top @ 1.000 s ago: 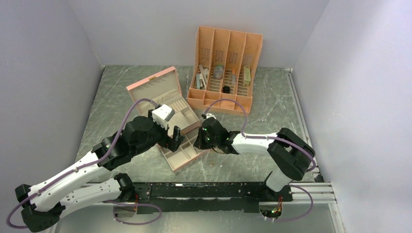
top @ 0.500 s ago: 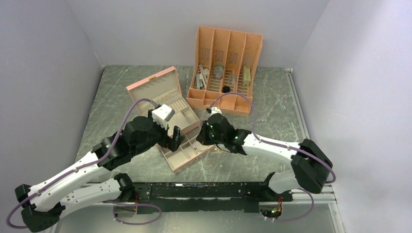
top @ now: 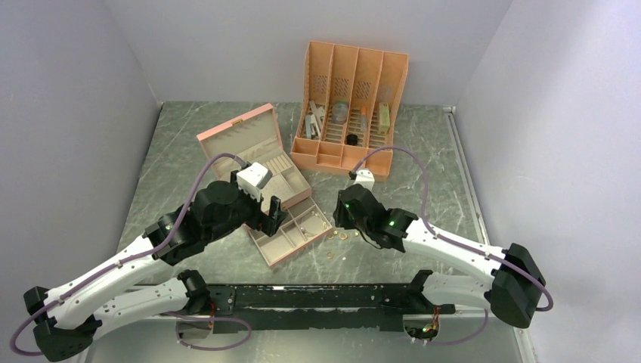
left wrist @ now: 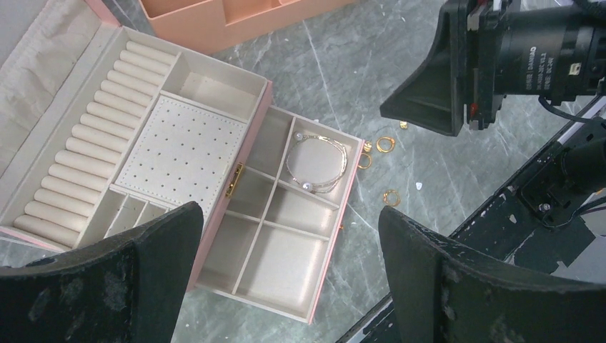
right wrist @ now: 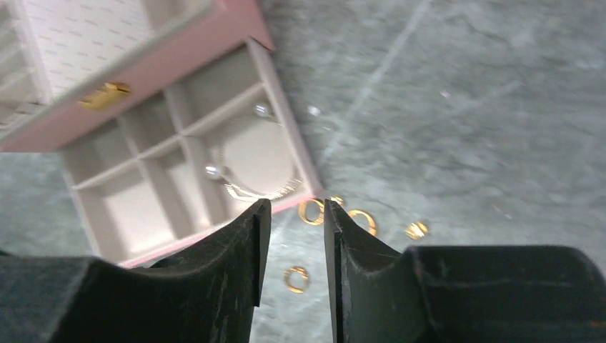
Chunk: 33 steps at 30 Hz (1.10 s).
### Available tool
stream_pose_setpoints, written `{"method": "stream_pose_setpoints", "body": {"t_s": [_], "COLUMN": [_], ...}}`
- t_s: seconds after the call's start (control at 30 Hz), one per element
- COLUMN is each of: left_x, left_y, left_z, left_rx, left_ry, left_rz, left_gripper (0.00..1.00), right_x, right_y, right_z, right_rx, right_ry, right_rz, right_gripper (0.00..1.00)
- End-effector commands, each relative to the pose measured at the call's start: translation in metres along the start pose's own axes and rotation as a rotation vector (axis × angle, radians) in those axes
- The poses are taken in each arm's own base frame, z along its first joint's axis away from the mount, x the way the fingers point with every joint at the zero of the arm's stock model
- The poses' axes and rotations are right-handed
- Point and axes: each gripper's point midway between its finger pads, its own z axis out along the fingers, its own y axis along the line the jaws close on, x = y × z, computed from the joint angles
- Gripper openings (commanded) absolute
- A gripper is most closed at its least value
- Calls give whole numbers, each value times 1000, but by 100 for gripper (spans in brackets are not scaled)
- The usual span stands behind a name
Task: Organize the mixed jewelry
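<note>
Left claw (left wrist: 289,214): fully spread, empty, hanging over the pink jewelry box (left wrist: 254,128). Right claw (right wrist: 296,214): cracked open a narrow gap, nothing in it, above the counter (top: 423,166) just off the drawer's outer edge.

1 box, lid up, 1 drawer (left wrist: 286,264) pulled out with 6 compartments. 1 bracelet (left wrist: 316,163) lies in a corner compartment on the right-claw side; the other 5 look bare.

Loose on the counter just beside that drawer edge, around the middle towards the near edge:
- 3 gold rings (left wrist: 385,144), (left wrist: 364,160), (left wrist: 391,197)
- 2 smaller gold bits (left wrist: 404,125), (left wrist: 367,146), type unclear

1 orange slotted organizer (top: 351,76), 4 slots, stands at the back edge.
</note>
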Motion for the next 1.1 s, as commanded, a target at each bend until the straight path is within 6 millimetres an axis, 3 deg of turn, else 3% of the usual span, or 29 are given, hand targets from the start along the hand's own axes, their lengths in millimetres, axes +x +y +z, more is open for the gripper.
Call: {"method": "stream_pose_setpoints", "body": {"t_s": [0.0,0.17,0.6,0.83,1.07], "left_x": [-2,-4,-5,-7,-9], "left_y": [0,1,1,0,0], "left_z": [0,-1,-2,-5,-7], "left_rx": [-3,-6,3,10,15], "left_ry": [-13,-21,-25,-37,-42], "left_rz": [4,6,4,2,2], "left_gripper": [97,94,92,92,92], "right_x": [22,40,66,59,59], "right_y": [-50,-67,-82,-82,-88], "right_z": [-3,-1,4,9,13], "right_rx": [195,268,395,428,524], "right_ry": [27,68,124,66,62], "right_rz": [0,37,189,302,354], "right_gripper": [38,38,38,36,27]}}
